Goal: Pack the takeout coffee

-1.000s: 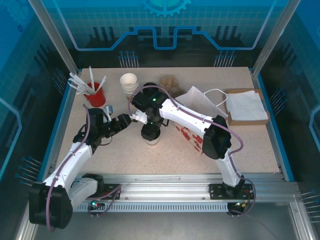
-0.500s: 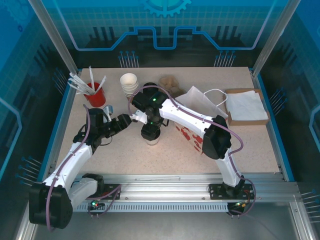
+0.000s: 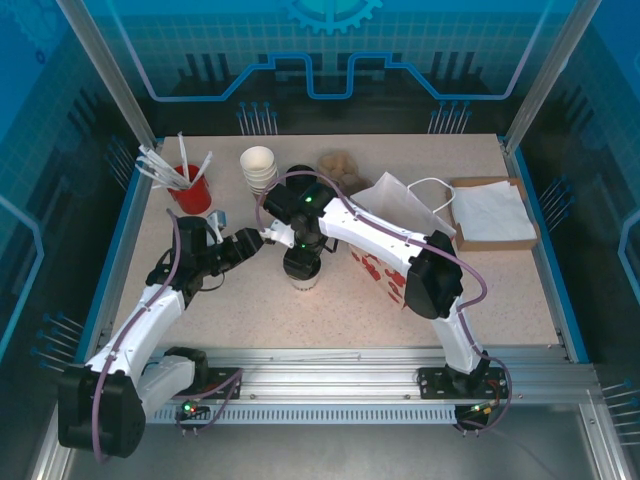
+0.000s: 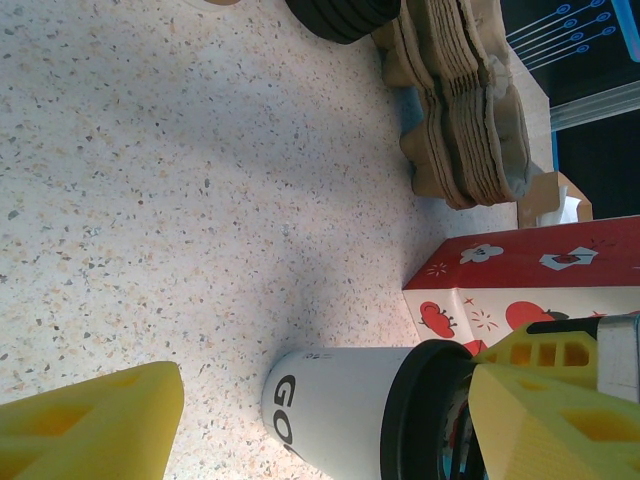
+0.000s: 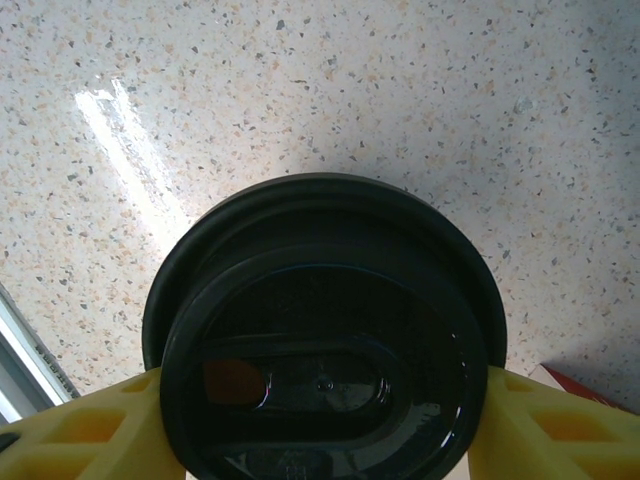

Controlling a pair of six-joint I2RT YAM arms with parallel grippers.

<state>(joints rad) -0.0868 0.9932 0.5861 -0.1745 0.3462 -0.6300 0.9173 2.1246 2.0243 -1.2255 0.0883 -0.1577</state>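
The takeout coffee (image 3: 303,274), a white paper cup with a black lid (image 5: 320,330), stands upright on the table just left of the strawberry-print bag (image 3: 385,245). My right gripper (image 3: 300,262) hangs over it from above. In the right wrist view its yellow fingers (image 5: 90,430) press against both sides of the lid, so the right gripper (image 5: 320,425) is shut on the cup. My left gripper (image 3: 265,238) stays open a little to the cup's left. In the left wrist view the cup (image 4: 340,405) lies ahead of the left gripper (image 4: 325,400), touching neither finger.
A red cup of straws (image 3: 190,190) and a stack of lidless white cups (image 3: 259,168) stand at the back left. Brown cup carriers (image 4: 460,120) and loose black lids (image 4: 340,15) lie behind the coffee. A box of napkins (image 3: 492,213) sits at the right.
My right gripper's fingers have closed in onto the lid of the coffee. The left arm and the cup have not moved.
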